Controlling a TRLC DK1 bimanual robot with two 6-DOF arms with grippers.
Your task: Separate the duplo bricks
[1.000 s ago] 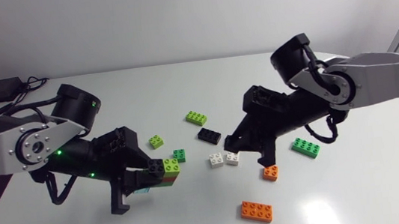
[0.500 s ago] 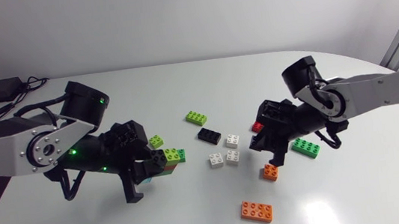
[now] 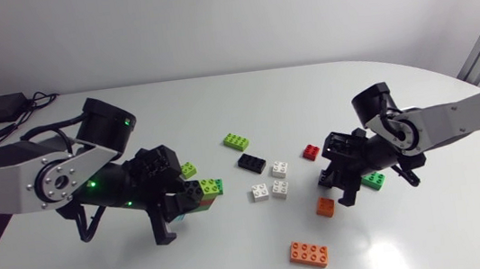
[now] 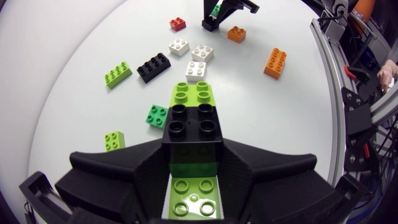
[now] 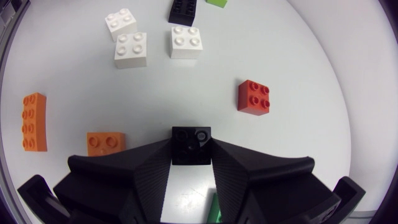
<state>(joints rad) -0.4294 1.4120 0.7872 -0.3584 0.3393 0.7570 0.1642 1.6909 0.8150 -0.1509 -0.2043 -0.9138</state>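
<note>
Left arm (image 3: 1, 184) silver-grey, black joints, green lights; right arm (image 3: 464, 113) silver-grey.

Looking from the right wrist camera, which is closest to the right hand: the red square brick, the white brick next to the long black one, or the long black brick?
From the right hand:
1. red square plastic brick, ahead and off to one side.
2. white square brick, straight ahead.
3. long black brick, just beyond the white one.

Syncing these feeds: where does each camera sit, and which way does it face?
Head view: fixed above the table, looking down; both arms, left hand, right hand.
Left wrist view: on left arm, looking over its hand gripping the brick stack across the table.
Right wrist view: on right arm, looking down past its hand gripping a black brick.
All share the red brick.
</note>
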